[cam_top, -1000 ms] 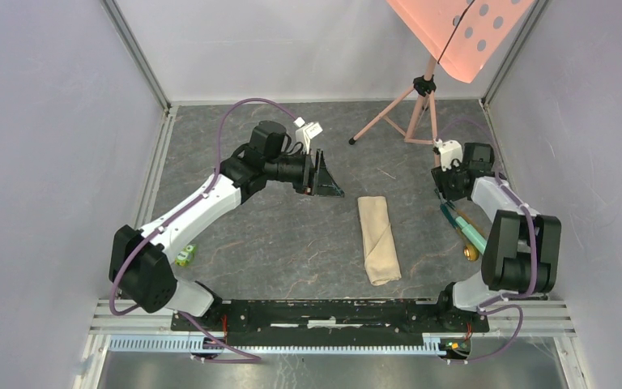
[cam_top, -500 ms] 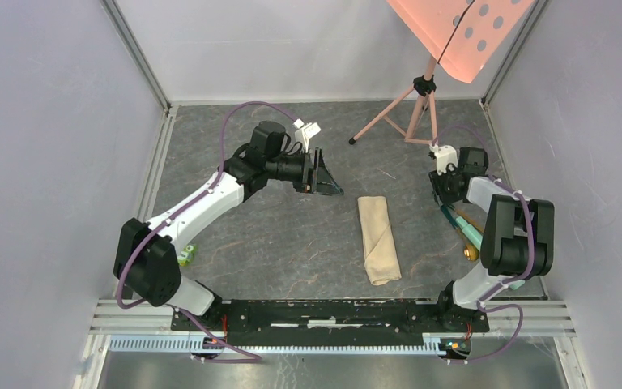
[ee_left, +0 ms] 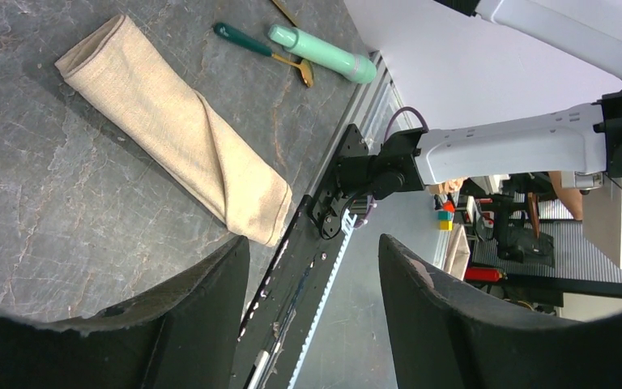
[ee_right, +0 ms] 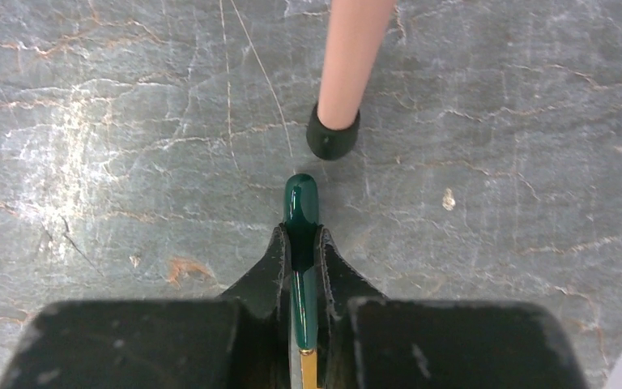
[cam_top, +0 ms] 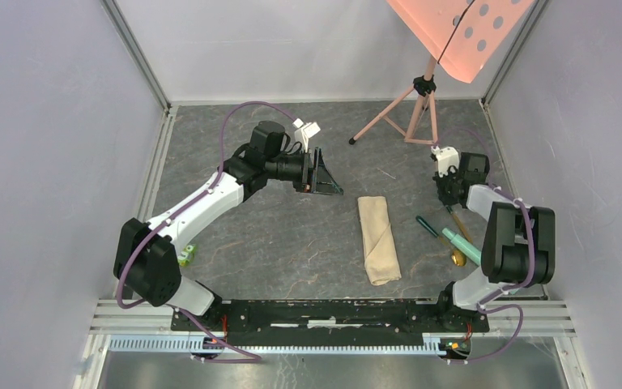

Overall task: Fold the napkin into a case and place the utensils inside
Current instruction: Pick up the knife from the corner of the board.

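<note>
Now | left pincer (ee_left: 314,275): fingers apart, upper middle of the overhead view | right pincer (ee_right: 300,235): clamped on green-handled gold utensil (ee_right: 300,198), right side | folded napkin (cam_top: 378,240): flat at bench (cam_top: 291,243) centre | second utensil (cam_top: 428,226): lying right of napkin

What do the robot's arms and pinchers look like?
The left arm and right arm have smooth white shells with chunky black joints. A thin purple cable loops along each one. The left gripper and right gripper are black, each with two pointed, wedge-shaped fingers. A small white box sits at each wrist.
</note>
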